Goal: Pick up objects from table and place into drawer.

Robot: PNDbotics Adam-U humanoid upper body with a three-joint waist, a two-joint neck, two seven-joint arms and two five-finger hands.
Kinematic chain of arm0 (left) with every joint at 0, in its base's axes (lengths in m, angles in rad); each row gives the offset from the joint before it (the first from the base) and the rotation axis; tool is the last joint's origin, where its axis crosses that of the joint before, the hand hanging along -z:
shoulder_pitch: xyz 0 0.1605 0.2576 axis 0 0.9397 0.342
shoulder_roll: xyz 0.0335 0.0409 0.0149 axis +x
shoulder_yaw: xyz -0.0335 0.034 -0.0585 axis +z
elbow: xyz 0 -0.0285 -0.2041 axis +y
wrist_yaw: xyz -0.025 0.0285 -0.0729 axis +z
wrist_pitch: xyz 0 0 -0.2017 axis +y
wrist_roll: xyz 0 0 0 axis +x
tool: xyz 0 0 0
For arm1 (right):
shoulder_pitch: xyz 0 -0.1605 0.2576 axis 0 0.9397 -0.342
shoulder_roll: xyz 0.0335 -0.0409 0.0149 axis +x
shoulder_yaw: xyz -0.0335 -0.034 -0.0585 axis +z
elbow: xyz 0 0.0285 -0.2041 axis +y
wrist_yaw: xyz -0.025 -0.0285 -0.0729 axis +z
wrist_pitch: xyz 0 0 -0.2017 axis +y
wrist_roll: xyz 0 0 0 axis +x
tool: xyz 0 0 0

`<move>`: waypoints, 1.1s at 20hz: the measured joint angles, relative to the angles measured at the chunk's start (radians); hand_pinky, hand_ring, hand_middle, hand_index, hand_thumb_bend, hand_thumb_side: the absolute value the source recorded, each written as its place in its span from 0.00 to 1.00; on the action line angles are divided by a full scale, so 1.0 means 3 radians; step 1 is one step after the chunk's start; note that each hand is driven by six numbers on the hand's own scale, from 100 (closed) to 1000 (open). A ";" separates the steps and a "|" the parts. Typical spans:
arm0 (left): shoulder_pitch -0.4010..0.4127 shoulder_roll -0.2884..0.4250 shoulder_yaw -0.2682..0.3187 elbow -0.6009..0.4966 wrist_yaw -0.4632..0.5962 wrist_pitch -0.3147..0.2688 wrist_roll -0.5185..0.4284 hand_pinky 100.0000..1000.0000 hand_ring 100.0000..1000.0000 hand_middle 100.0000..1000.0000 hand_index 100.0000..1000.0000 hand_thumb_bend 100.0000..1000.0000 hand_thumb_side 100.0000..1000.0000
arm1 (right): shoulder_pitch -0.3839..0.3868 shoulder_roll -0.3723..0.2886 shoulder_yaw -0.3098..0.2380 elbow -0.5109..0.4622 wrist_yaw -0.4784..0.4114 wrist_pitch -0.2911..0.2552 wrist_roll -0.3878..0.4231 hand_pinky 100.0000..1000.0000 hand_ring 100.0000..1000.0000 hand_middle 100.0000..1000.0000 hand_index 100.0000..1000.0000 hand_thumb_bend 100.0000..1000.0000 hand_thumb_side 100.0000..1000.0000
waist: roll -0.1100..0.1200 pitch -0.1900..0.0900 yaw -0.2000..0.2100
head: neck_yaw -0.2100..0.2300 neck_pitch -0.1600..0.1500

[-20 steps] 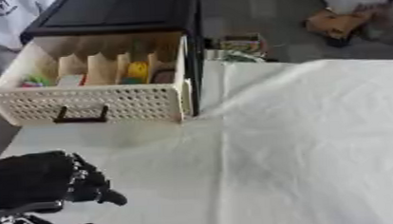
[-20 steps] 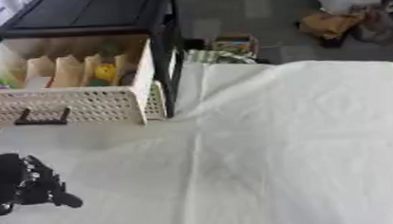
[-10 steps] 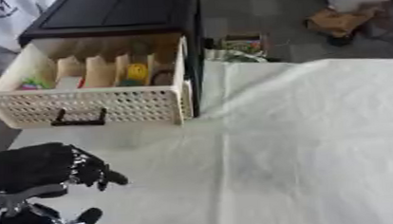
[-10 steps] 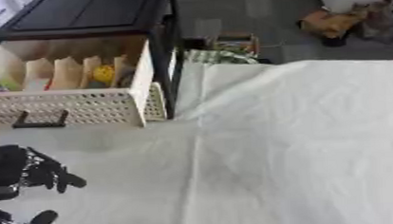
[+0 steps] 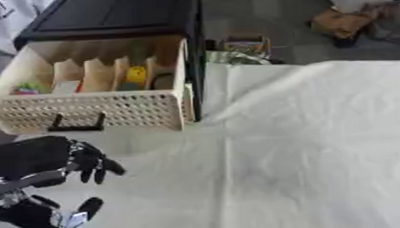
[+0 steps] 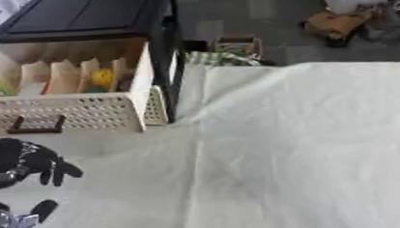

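Note:
The cream perforated drawer point(image 5: 110, 110) stands pulled out of a black cabinet point(image 5: 114, 15) at the upper left. Card dividers split it into slots. A yellow thing point(image 5: 135, 75), a green and pink thing point(image 5: 29, 88) and a dark round thing point(image 5: 162, 81) lie in them. My left hand point(image 5: 49, 159) hovers over the table just in front of the drawer's dark handle point(image 5: 75, 127). Its fingers point(image 5: 100, 166) droop relaxed, the thumb point(image 5: 89, 207) is spread apart, and nothing is in it. No loose object shows on the cloth. My right hand is out of sight.
A white cloth point(image 5: 306, 150) with creases covers the table. Beyond the table's far edge, on the grey floor, lie a small patterned box point(image 5: 244, 47) and brown cardboard point(image 5: 341, 22).
My left hand has risen from the lower left corner toward the drawer front, fingers staying about as open as before. The drawer and its contents have stayed put.

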 measured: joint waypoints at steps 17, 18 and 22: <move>-0.0209 0.0000 0.0094 -0.0001 0.0021 0.0347 0.0161 0.26 0.48 0.51 0.87 0.01 0.34 | 0.0002 0.0002 -0.0040 0.0000 0.0000 -0.0035 -0.0026 0.76 0.66 0.29 0.78 0.30 1.00 | 0.0022 0.0138 -0.0103 | -0.0001 -0.0116; -0.0221 0.0000 0.0095 -0.0001 0.0014 0.0350 0.0188 0.26 0.48 0.51 0.87 0.01 0.34 | 0.0002 0.0002 -0.0041 0.0000 0.0000 -0.0036 -0.0027 0.75 0.66 0.29 0.77 0.30 1.00 | 0.0022 0.0142 -0.0103 | -0.0001 -0.0119; -0.0255 0.0000 0.0104 -0.0001 -0.0016 0.0366 0.0299 0.26 0.48 0.51 0.86 0.01 0.34 | 0.0002 0.0002 -0.0042 0.0000 0.0000 -0.0036 -0.0027 0.75 0.66 0.29 0.77 0.31 1.00 | 0.0022 0.0158 -0.0108 | -0.0001 -0.0148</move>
